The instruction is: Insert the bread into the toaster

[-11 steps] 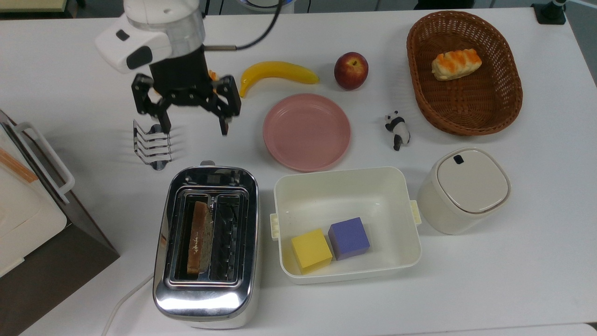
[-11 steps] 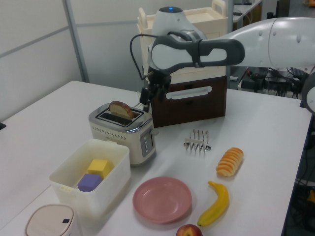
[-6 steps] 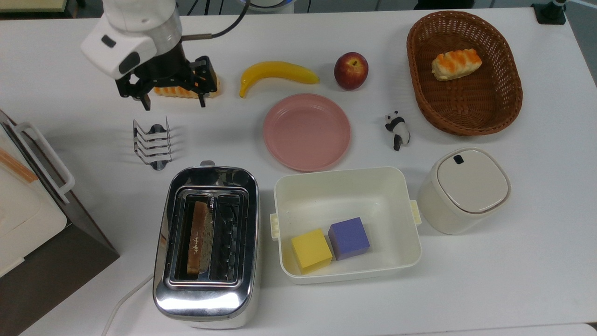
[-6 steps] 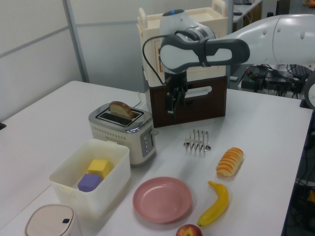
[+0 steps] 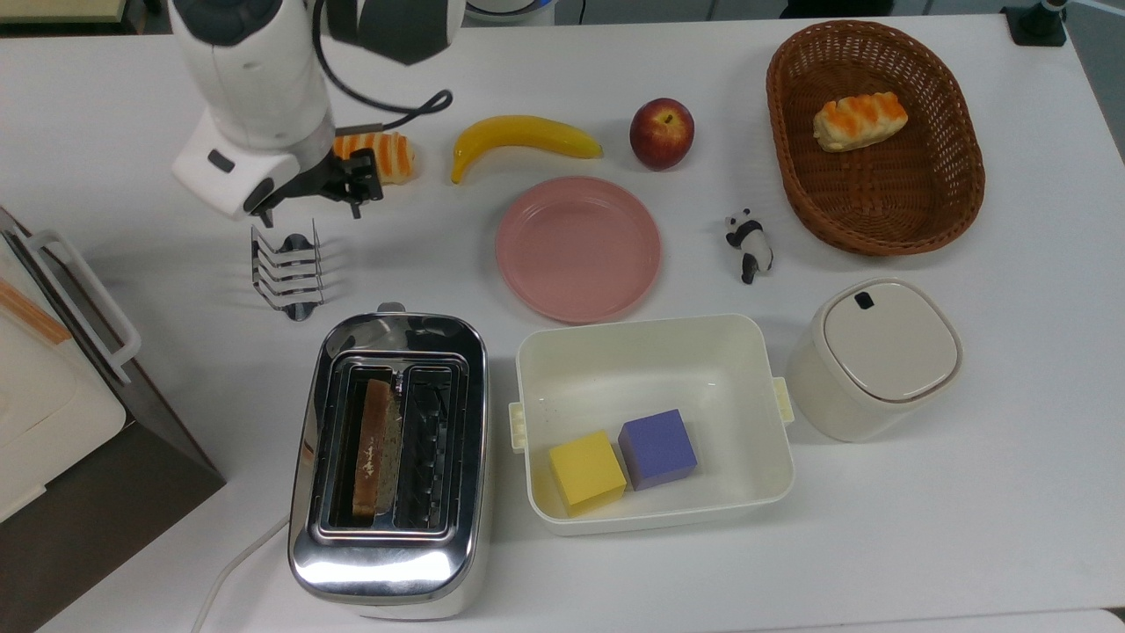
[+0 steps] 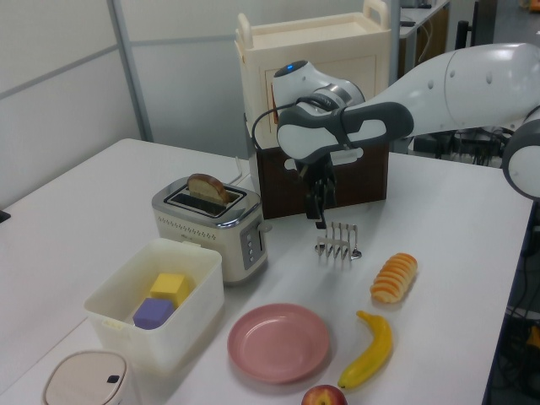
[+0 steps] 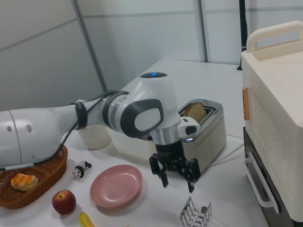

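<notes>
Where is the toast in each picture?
Top view: the toast stands in the toaster's left slot, lower left.
Left view: toast pokes up from the toaster, left of centre.
Right view: toast on top, right of centre.
Shared landmark: the toaster.

Two pastry rolls [image 5: 380,155] [image 5: 859,120], two cubes [image 5: 586,471] [image 5: 657,448], one toaster [image 5: 389,463], one bread slice [image 5: 373,447]

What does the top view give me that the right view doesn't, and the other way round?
Only in the top view: the white bin with a yellow block and a purple block. Only in the right view: the toaster's perforated side wall. Both share the toaster, the bread slice in its slot, the open gripper, the toast rack, the pink plate and the panda.
</notes>
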Robot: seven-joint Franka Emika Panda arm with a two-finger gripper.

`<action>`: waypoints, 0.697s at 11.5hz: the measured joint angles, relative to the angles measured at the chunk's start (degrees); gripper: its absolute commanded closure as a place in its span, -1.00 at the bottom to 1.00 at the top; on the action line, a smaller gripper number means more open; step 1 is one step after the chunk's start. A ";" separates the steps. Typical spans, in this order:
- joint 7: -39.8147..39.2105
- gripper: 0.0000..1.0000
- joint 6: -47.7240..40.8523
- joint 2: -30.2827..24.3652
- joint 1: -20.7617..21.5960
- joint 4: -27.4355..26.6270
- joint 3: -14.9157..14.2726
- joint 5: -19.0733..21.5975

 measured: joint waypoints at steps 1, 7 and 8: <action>-1.35 -0.28 1.07 0.83 -0.74 -0.02 0.00 -0.06; -2.48 0.40 5.47 4.26 -1.81 -0.17 0.03 -2.67; -2.48 0.39 5.47 4.01 -1.81 0.25 0.04 -2.67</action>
